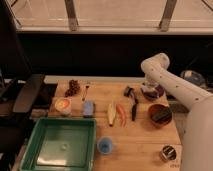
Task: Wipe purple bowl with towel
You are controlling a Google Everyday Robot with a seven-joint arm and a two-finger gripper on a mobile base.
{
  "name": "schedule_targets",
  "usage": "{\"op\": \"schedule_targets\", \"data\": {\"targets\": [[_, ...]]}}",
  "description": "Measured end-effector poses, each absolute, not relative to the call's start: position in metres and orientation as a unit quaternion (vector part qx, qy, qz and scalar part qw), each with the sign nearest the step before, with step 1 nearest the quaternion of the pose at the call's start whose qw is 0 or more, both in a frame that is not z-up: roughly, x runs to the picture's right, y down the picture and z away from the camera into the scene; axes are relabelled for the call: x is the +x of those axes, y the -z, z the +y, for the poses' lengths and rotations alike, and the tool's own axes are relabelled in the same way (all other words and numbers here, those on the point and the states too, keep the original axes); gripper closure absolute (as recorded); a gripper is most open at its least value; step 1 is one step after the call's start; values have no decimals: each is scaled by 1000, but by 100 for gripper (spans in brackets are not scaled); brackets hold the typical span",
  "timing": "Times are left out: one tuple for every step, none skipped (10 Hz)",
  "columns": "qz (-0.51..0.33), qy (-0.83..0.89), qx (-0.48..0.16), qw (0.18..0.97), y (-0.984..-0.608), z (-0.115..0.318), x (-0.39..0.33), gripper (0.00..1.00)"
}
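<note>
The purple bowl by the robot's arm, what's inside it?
The gripper sits right over the purple bowl, with something pale there, probably the towel. Only the bowl's dark rim and part of its purple inside show. The arm covers the rest of the inside.

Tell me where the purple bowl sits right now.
The purple bowl sits at the table's far right edge, just behind the reddish-brown bowl and right of the black tool; the gripper is down over it.

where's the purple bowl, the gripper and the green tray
purple bowl (154, 92), camera view, right part of its rim
gripper (148, 85), camera view, over the bowl, end of the arm
green tray (41, 126), camera view, front left of the table
</note>
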State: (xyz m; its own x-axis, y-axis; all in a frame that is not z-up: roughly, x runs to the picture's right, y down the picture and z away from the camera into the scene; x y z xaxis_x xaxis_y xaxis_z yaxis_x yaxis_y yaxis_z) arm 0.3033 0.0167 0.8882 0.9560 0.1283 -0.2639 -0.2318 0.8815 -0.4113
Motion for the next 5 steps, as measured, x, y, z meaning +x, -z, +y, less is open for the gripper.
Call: {"op": "schedule_targets", "data": {"targets": [[123,-97,-228,961,-882,21,315,100],[136,-101,-231,958,-875,26,331,100],[147,-103,-231,956,-872,26,343,100],[157,-102,-227,956,-871,19,352,100],[159,-98,-222,957,-873,12,353,100]]}}
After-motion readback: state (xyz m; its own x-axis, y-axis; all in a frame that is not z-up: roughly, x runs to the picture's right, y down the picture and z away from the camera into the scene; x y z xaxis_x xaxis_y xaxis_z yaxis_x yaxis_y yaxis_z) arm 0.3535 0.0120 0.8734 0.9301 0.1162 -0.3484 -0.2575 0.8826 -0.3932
